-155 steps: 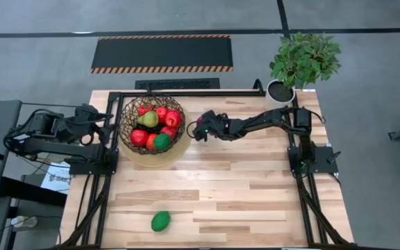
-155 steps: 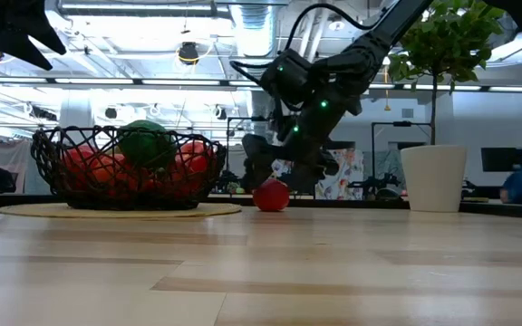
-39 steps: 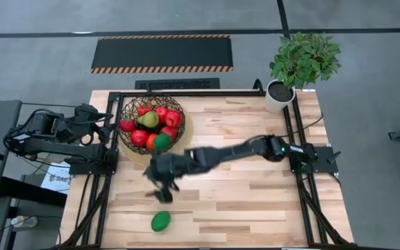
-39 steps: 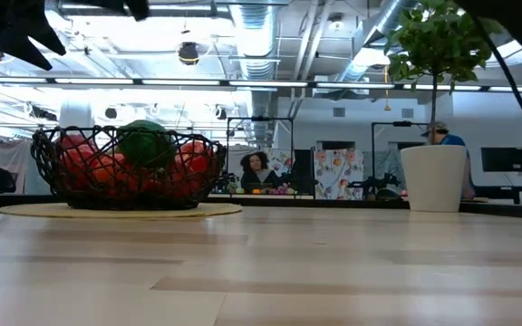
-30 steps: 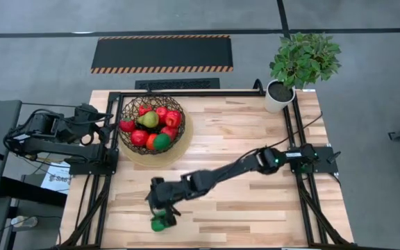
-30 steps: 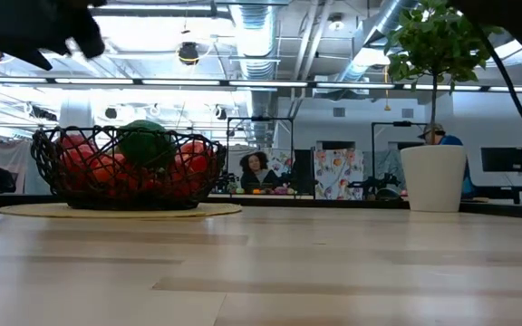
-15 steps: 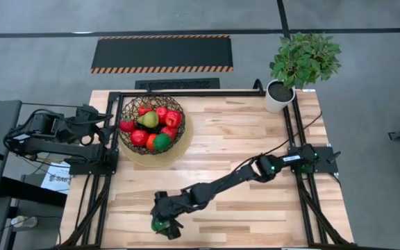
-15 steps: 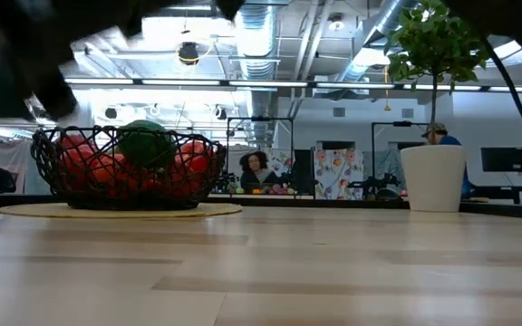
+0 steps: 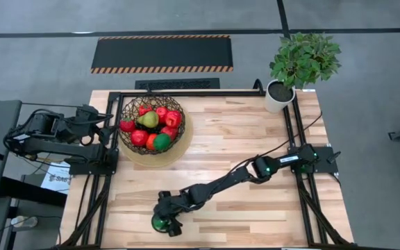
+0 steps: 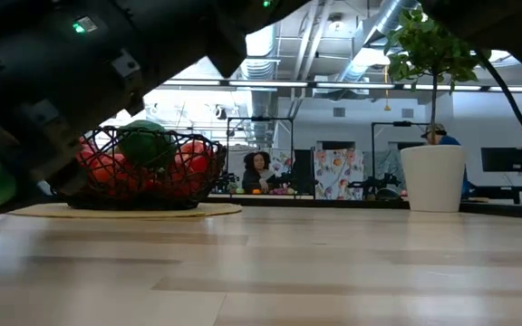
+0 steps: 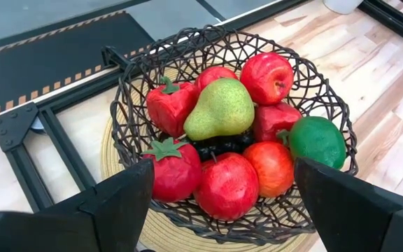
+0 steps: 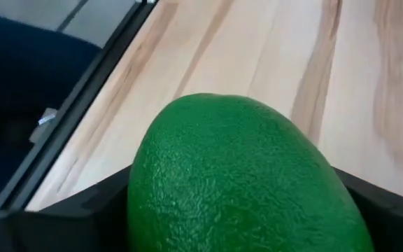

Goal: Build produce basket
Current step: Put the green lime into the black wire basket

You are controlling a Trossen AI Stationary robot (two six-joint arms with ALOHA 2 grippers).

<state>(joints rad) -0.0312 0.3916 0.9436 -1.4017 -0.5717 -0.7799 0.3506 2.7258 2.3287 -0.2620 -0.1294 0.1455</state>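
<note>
A green oval (image 9: 159,223) lies alone on the wooden table near its front edge, left of the middle. My right gripper (image 9: 164,221) is down at it, reached far across the table. In the right wrist view the oval (image 12: 243,182) fills the gap between the two open fingers. The dark wire basket (image 9: 126,119) stands at the far left on a tan round mat and holds red apples, red peppers, a pear, grapes and a green oval (image 11: 317,140). My left gripper (image 11: 222,168) waits open beside the basket's left side. My right gripper comes slanting down from the table's right, one finger (image 12: 75,210) on each side of the green oval, which lies on the table. I cannot tell whether the fingers touch it.
A potted plant in a white pot (image 9: 280,94) stands at the far right corner. A black frame (image 9: 186,92) runs along the table's far, left and right sides. The middle of the table is bare wood (image 9: 242,139). People show in the room behind (image 10: 259,170).
My right gripper has gone on toward the table's near edge and come down around the green oval. In the low view its dark body now fills the upper left. The oval has stayed where it was.
</note>
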